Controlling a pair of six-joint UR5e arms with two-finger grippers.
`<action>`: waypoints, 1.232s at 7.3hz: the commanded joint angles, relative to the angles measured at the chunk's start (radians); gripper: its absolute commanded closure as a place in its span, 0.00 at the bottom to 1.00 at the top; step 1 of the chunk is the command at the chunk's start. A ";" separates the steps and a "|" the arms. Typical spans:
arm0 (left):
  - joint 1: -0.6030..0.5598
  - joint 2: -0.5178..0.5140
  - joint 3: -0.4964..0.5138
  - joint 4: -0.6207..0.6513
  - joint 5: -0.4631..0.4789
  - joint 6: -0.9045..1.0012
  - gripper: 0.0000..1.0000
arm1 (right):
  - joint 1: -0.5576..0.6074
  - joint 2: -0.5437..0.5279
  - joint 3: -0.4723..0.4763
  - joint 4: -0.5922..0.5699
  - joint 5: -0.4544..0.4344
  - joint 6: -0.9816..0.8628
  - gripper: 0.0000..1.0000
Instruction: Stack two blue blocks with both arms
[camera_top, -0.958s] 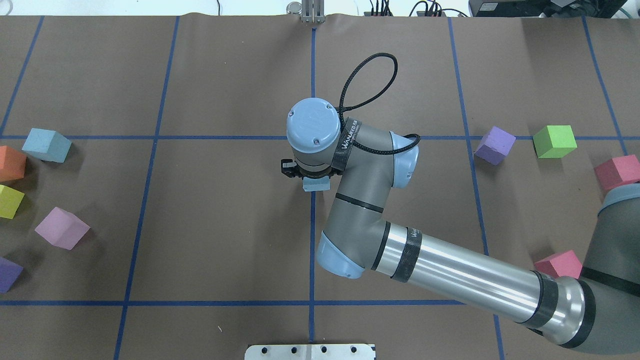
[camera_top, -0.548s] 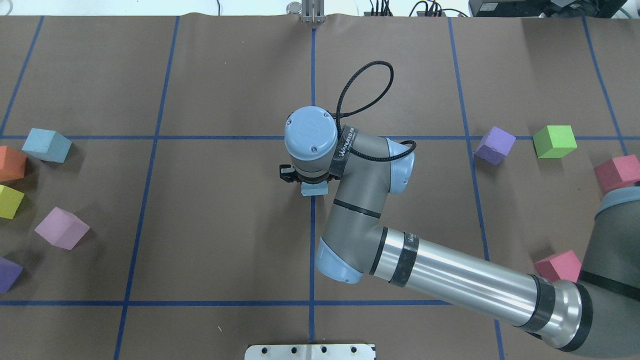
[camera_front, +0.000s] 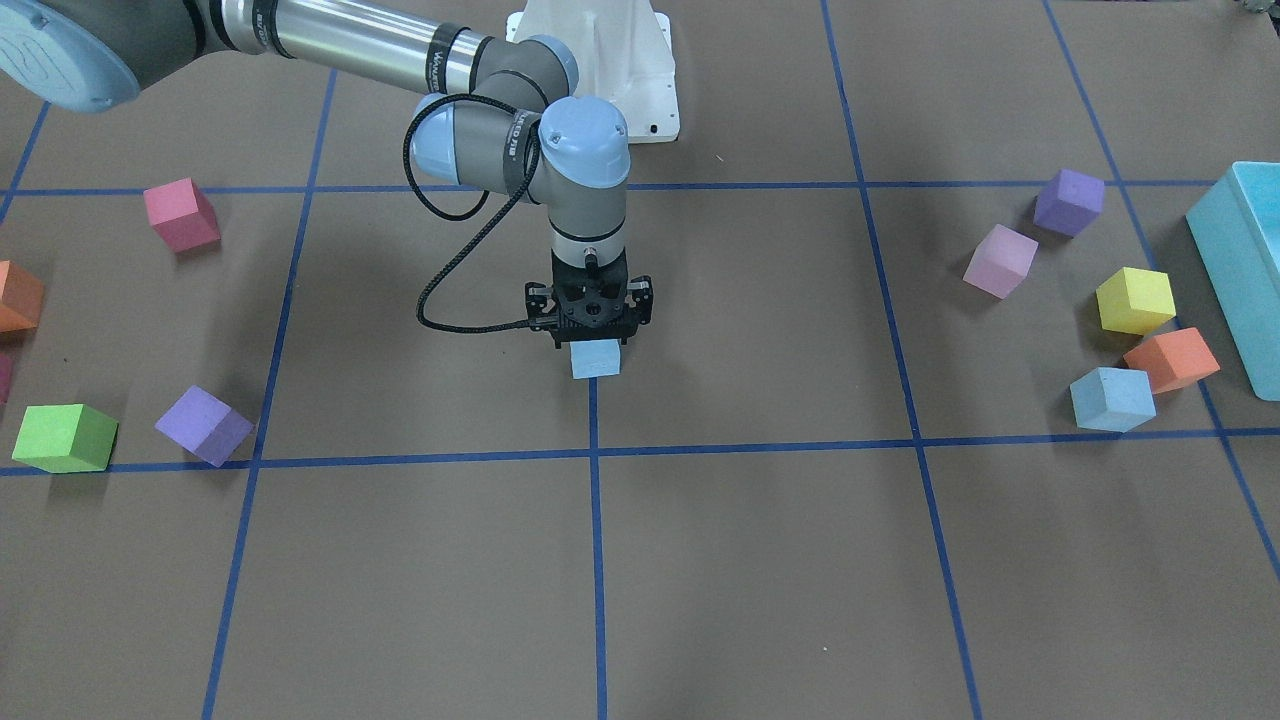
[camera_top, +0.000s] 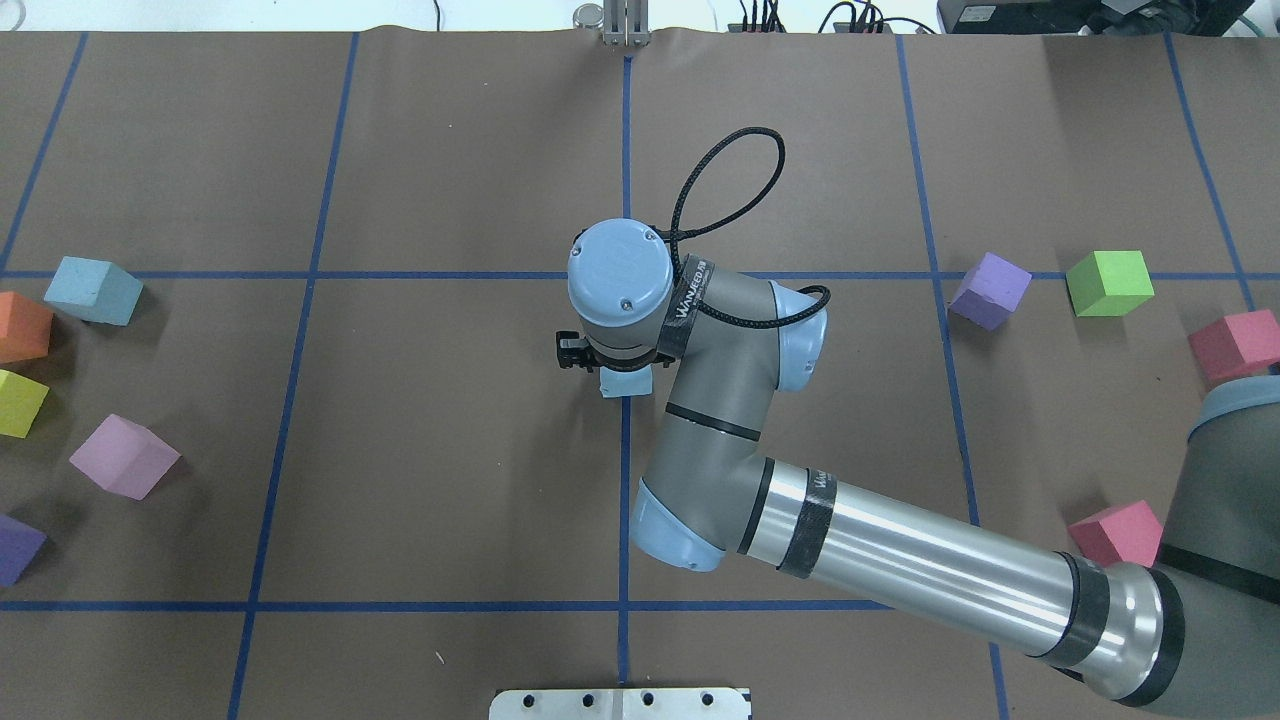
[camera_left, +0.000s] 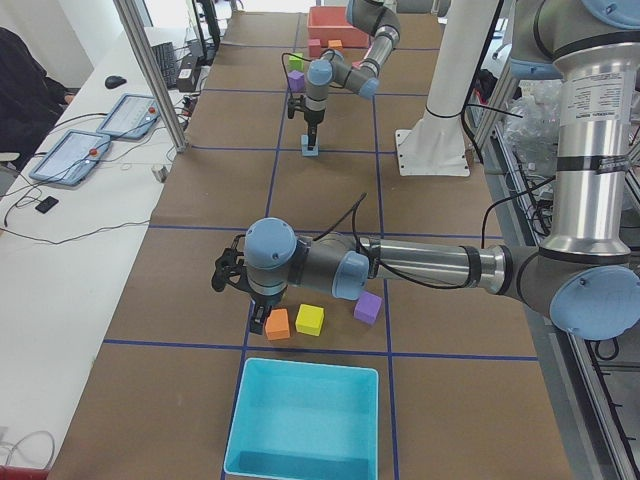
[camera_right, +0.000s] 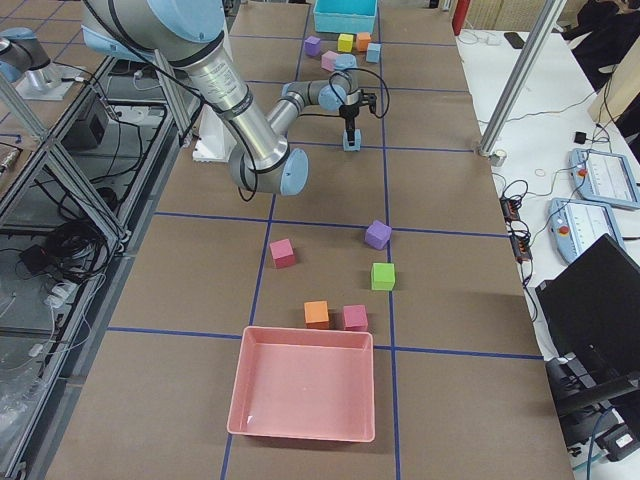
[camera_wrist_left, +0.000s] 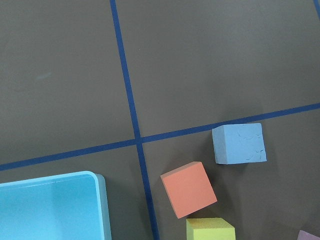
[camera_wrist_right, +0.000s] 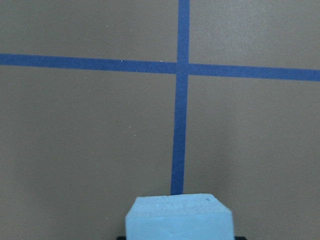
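Blue block (camera_front: 596, 361), pale foam, is between the right fingers (camera_front: 562, 336), which point straight down and are opening on its two sides. It is near the centre of the front-facing view, over a vertical line of blue tape, at or just above the brown worktop (camera_front: 760, 560); whether it touches cannot be told. In the right wrist view the block fills the bottom centre, with a tape crossing higher in the frame. In the overhead view only part of it shows beneath the wrist of the right arm (camera_top: 900, 560), which enters from the lower right corner and bends toward the middle.

A second blue block (camera_front: 1112, 399) rests on the worktop at the right side of the front-facing view, just above a horizontal tape line. An orange cube (camera_front: 1170, 360) lies just beside it, a yellow cube (camera_front: 1135, 300) above that, and a turquoise bin (camera_front: 1240, 270) at the right edge. In the left side view, the left fingers (camera_left: 257, 318) hang well above the worktop, seen beside the orange cube; whether they are wide or narrow cannot be told. The left arm (camera_left: 430, 265) reaches in from the right edge.
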 joint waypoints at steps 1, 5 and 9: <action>0.000 -0.002 0.001 0.000 0.000 -0.003 0.02 | 0.002 0.000 0.003 0.002 -0.003 -0.010 0.00; 0.112 -0.132 0.089 -0.003 0.009 -0.144 0.02 | 0.228 -0.159 0.200 -0.012 0.244 -0.198 0.00; 0.245 -0.247 0.315 -0.231 0.014 -0.294 0.02 | 0.650 -0.484 0.469 -0.236 0.465 -0.711 0.00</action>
